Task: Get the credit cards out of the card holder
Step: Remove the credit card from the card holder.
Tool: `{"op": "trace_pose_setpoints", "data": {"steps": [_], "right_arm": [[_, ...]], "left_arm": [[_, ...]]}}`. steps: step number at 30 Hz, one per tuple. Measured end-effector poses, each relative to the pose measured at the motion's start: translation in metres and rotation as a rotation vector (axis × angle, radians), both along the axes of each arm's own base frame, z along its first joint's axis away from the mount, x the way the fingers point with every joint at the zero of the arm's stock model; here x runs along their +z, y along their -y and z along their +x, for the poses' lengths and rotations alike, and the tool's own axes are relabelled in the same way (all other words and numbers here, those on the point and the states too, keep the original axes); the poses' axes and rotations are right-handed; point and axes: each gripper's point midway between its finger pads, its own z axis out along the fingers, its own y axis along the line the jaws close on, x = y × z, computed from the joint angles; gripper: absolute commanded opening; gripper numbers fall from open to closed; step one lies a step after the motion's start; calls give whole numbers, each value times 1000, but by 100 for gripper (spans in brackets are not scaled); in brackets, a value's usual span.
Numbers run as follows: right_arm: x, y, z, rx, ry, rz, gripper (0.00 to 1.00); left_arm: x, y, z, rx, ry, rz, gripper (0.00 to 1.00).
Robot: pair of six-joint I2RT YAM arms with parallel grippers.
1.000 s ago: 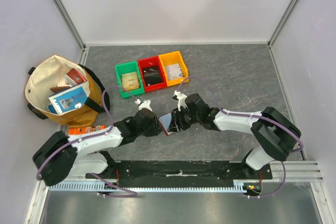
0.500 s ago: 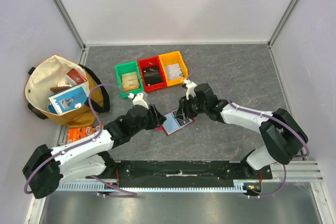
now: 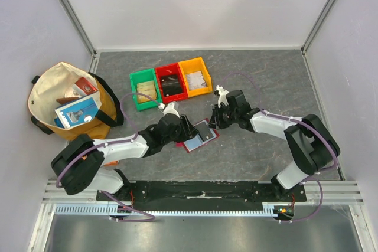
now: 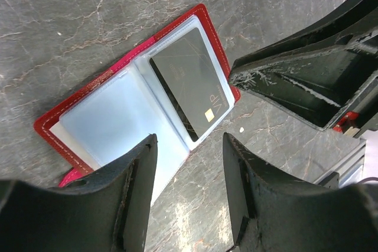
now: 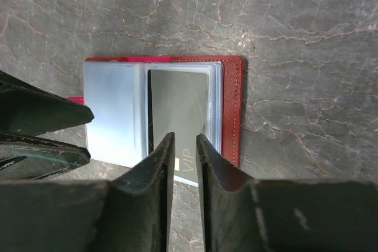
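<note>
The card holder (image 3: 195, 143) is seen lying open and flat on the desk (image 3: 260, 81), red cover down and clear sleeves up, about 5 o'clock from the red bin (image 3: 158, 84). A dark card (image 4: 189, 90) marked "VIP", with a gold chip, is held in the sleeve on the holder's 3 o'clock leaf in the right wrist view; the other sleeve looks unfilled.

The left gripper (image 4: 189, 140) is held at the holder's 9 o'clock side in the top view, its jaws half open over a corner of the sleeves and nothing pinched. The right gripper (image 5: 184, 140) is set at the holder's 2 o'clock edge, jaws drawn nearly together with a thin slit left. Whether the edge is nipped cannot be told.

A green bin (image 3: 133, 87) and a yellow bin (image 3: 192, 61) flank the red one, and a bag (image 3: 88, 129) is placed at 9 o'clock.
</note>
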Motion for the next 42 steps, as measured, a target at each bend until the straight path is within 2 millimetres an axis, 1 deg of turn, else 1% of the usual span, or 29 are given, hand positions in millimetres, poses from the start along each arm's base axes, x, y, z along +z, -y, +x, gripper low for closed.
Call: {"op": "trace_pose_setpoints", "data": {"steps": [2, 6, 10, 14, 22, 27, 31, 36, 40, 42], "right_arm": [[-5, -1, -1, 5, -12, -3, 22], [-15, 0, -4, 5, -33, -8, 20], [-24, 3, -11, 3, -61, -12, 17], [-25, 0, -16, 7, -69, 23, 17], [-26, -5, -24, 10, -89, 86, 17], [-26, -5, -24, 5, -92, 93, 17], [-26, -5, -24, 2, -93, 94, 17], [-26, -5, -24, 0, -93, 95, 17], [-26, -5, -24, -1, -92, 95, 17], [-26, -5, -24, -1, -92, 95, 17]], "left_arm": [[-4, 3, 1, 0, -11, -11, 54], [-11, 9, 2, 0, -33, -30, 52], [-23, 12, 0, -1, -64, -44, 50], [-35, 12, -6, 2, -102, -57, 49], [-36, 21, -10, -16, -125, -130, 43], [-36, 25, -13, -28, -143, -155, 37], [-36, 26, -15, -28, -149, -171, 35], [-39, 27, -17, -32, -166, -180, 27], [-43, 26, -18, -23, -178, -183, 15], [-44, 25, -18, -19, -181, -188, 6]]}}
